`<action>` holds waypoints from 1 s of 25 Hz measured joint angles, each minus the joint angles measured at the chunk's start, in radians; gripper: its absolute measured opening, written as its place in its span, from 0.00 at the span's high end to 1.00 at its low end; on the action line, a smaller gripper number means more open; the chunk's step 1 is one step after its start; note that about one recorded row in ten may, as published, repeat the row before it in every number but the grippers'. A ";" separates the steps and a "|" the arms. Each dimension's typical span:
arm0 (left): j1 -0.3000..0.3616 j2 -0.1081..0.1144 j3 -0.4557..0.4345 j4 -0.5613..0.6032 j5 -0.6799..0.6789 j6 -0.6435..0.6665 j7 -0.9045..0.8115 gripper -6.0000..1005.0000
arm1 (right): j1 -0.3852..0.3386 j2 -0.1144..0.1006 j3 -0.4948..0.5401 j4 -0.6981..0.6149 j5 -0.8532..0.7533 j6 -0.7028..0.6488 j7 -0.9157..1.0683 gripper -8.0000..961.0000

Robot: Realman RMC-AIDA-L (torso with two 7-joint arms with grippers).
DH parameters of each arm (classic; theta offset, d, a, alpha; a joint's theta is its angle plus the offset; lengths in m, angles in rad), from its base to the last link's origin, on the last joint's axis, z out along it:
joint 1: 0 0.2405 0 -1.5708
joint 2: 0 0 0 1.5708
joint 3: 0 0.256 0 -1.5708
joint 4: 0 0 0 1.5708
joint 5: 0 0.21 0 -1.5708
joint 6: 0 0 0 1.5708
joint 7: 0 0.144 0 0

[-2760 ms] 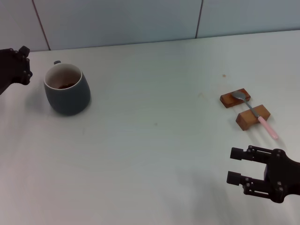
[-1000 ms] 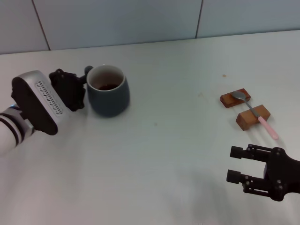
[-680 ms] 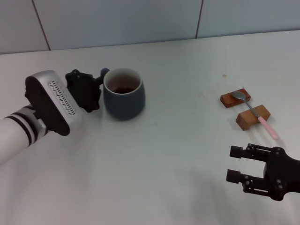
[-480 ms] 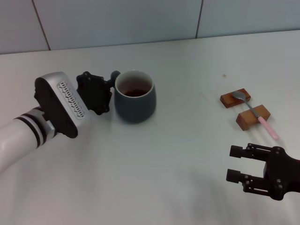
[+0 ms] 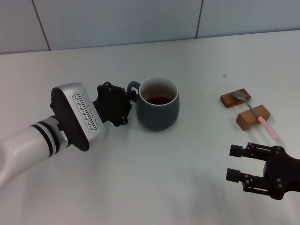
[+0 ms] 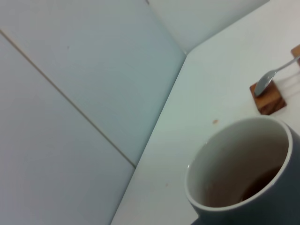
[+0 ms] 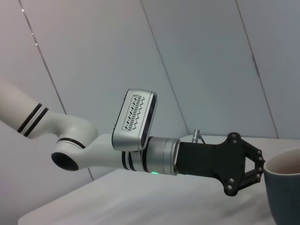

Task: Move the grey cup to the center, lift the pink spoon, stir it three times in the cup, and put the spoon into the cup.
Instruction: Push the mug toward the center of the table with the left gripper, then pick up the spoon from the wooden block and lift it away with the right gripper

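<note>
The grey cup (image 5: 158, 110), with dark liquid inside, stands on the white table (image 5: 154, 178) near its middle. My left gripper (image 5: 127, 97) is shut on the cup's loop handle (image 5: 133, 86), on the cup's left. The cup also shows in the left wrist view (image 6: 234, 159) and at the edge of the right wrist view (image 7: 283, 187), where the left gripper (image 7: 258, 171) touches it. The pink spoon (image 5: 254, 113) lies across two brown wooden blocks at the right; its silver bowl shows in the left wrist view (image 6: 264, 82). My right gripper (image 5: 236, 165) is open and empty near the table's front right.
The two wooden blocks (image 5: 235, 98) (image 5: 253, 117) sit at the right, between the cup and the table's right side. A tiled wall (image 5: 117, 18) runs along the table's back edge. A small brown speck (image 5: 224, 75) lies behind the blocks.
My left arm has slid the grey cup to the right, from the table's far left to near the middle, holding its handle. The right arm and the spoon have not moved.
</note>
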 joint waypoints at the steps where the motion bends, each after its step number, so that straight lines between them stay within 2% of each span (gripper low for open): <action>1: 0.000 0.000 0.000 0.000 0.000 0.000 0.000 0.99 | 0.000 0.000 0.000 0.000 0.000 0.000 0.000 0.30; 10: 0.012 0.000 -0.009 0.007 0.000 0.023 -0.003 0.99 | -0.003 0.003 0.000 0.000 0.000 0.000 0.000 0.31; 13: 0.027 0.002 -0.009 0.037 0.000 0.020 -0.051 0.99 | -0.004 0.002 0.000 0.000 0.000 -0.002 0.000 0.31; 18: 0.077 0.007 0.085 0.142 0.001 0.056 -0.278 0.99 | -0.005 0.001 0.000 0.000 0.000 -0.004 0.000 0.31; 25: 0.267 0.022 0.349 0.509 0.000 0.247 -0.873 0.99 | -0.004 0.000 0.000 0.000 0.000 -0.005 0.001 0.31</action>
